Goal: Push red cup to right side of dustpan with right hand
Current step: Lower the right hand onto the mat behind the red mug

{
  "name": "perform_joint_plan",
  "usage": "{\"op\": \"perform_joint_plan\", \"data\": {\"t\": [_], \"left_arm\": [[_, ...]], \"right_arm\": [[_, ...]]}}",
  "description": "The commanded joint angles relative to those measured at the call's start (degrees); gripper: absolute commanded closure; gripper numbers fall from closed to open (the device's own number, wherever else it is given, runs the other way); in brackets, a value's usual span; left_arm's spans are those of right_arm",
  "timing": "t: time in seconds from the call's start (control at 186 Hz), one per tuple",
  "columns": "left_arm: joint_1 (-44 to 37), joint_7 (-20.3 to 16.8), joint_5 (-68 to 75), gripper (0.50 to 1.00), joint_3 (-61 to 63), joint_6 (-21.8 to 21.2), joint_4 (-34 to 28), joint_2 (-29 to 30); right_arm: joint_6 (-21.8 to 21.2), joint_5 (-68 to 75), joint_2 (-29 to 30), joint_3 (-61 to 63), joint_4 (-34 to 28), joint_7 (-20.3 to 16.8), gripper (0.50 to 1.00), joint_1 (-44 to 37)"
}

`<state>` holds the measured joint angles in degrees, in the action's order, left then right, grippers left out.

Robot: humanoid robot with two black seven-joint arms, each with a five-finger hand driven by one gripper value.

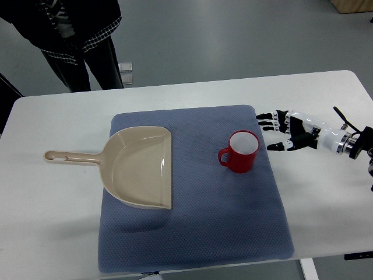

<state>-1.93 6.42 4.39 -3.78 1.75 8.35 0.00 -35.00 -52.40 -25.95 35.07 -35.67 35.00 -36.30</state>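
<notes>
A red cup (240,153) with a white inside stands upright on the blue-grey mat (192,233), its handle pointing left. A beige dustpan (140,167) lies on the mat's left part, its handle sticking out left over the table. The cup is right of the dustpan with a gap between them. My right hand (274,129) comes in from the right edge and hovers just right of the cup, at the mat's right edge, fingers spread and holding nothing. It does not touch the cup. The left arm is out of view.
The mat lies on a white table (52,221). A person in dark clothes (81,35) stands behind the table's far left edge.
</notes>
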Motion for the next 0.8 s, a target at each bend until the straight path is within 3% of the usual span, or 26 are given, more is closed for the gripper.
{"op": "perform_joint_plan", "data": {"t": [0.0, 0.797], "left_arm": [[0.0, 0.0, 0.0, 0.500, 0.0, 0.0, -0.1, 0.0], [0.0, 0.0, 0.0, 0.500, 0.0, 0.0, 0.0, 0.0]], "right_arm": [[0.0, 0.0, 0.2, 0.0, -0.1, 0.0, 0.572, 0.1], [0.0, 0.0, 3.5, 0.3, -2.6, 0.0, 0.572, 2.8]]}}
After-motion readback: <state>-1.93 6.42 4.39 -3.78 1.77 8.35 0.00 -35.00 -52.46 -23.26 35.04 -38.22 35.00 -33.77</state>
